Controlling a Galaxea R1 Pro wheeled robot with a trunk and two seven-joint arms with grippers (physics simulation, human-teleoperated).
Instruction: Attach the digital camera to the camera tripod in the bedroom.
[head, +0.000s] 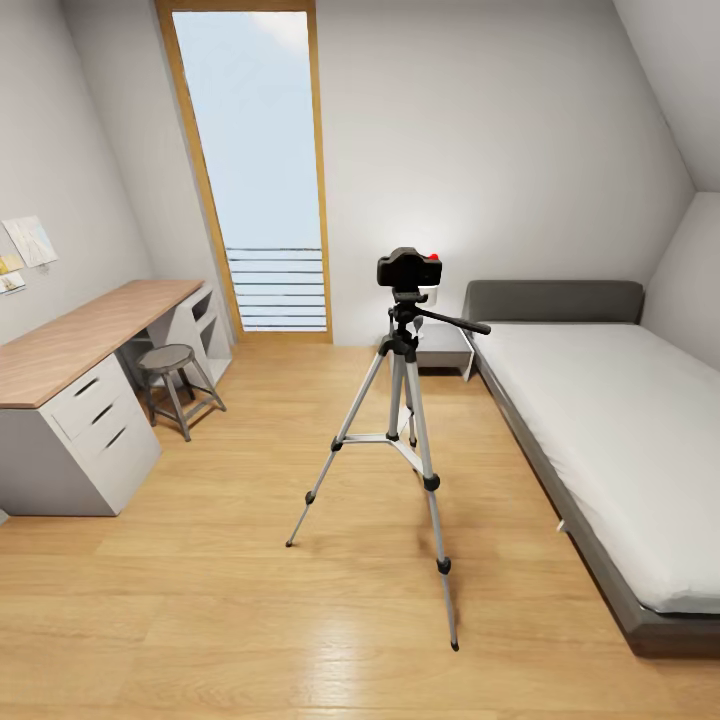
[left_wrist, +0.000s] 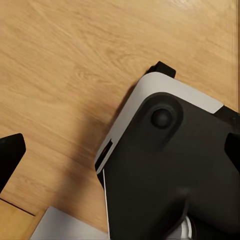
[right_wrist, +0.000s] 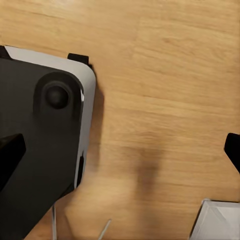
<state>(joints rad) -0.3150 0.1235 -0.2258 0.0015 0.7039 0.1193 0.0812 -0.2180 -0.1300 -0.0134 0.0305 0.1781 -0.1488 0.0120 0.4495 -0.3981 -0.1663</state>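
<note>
digital camera (head: 409, 269), black and boxy with a red button on top, sits mounted on the camera tripod (head: 399, 420), standing on the wood floor (head: 200, 600) beside the bed (head: 610, 430). both wrist views show fingers spread apart, grasping nothing.

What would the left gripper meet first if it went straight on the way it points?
Probably the wood floor: the left gripper points down at it, though the robot's base lies partly in line, depth unclear.

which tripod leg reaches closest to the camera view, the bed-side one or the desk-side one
The bed-side leg of the camera tripod: its foot lands lowest in the head view, ahead of the desk-side leg.
</note>
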